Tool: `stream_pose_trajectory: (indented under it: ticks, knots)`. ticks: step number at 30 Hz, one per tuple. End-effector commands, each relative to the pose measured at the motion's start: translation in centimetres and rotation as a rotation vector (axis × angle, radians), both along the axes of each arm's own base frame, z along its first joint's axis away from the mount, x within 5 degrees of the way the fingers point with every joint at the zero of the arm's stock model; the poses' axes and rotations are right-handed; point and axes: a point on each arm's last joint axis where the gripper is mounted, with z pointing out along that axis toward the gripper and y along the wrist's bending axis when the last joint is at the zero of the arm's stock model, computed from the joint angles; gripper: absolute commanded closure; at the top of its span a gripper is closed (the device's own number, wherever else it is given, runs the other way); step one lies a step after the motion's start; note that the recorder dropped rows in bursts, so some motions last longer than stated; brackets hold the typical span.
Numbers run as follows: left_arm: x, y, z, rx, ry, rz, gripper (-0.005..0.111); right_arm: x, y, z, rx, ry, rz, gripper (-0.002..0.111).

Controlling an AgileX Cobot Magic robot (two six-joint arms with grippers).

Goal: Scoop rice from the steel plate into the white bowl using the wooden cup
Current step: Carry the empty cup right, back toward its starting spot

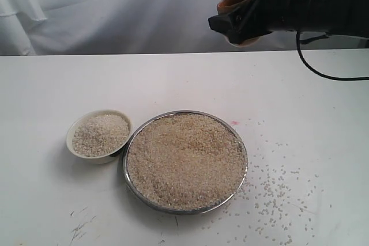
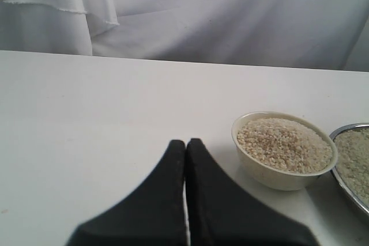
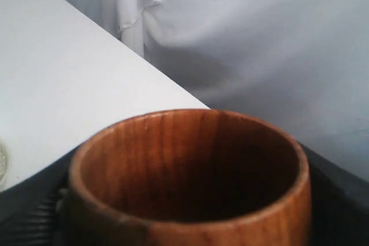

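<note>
The steel plate (image 1: 124, 165) lies at the front middle of the table, heaped with rice (image 1: 184, 159). Touching its left side is the white bowl (image 1: 70, 136), filled with rice (image 1: 101, 133). High over the table's back right, my right gripper (image 1: 239, 24) is shut on the wooden cup (image 1: 233, 1). In the right wrist view the cup (image 3: 173, 154) takes up the lower middle, and no grains show in its dark interior. My left gripper (image 2: 185, 148) is shut on nothing, well above the table, short of the bowl (image 2: 271, 174) and the plate. The left gripper is out of the exterior view.
Several loose rice grains (image 1: 277, 182) are scattered on the table right of the plate. A small pink mark (image 1: 234, 123) sits behind the plate. A black cable (image 1: 311, 64) hangs from the right arm. White cloth (image 1: 115, 10) drapes behind the table.
</note>
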Motion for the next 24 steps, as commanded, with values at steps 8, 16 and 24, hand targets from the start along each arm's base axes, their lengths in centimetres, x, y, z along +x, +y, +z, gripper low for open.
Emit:
stream_pose_trajectory:
  ticks: [8,16,24]
  knots:
    - [0.0,0.0,-0.1,-0.004,-0.007,-0.001,0.107,4.3,-1.6,2.3,-0.065,0.071,-0.314,0.108]
    - [0.0,0.0,-0.1,-0.004,-0.007,-0.001,0.107,5.8,-2.4,4.1,0.119,-0.024,-0.629,0.108]
    - [0.0,0.0,-0.1,-0.004,-0.007,-0.001,0.107,4.0,-1.6,0.8,0.236,-0.028,-0.656,0.108]
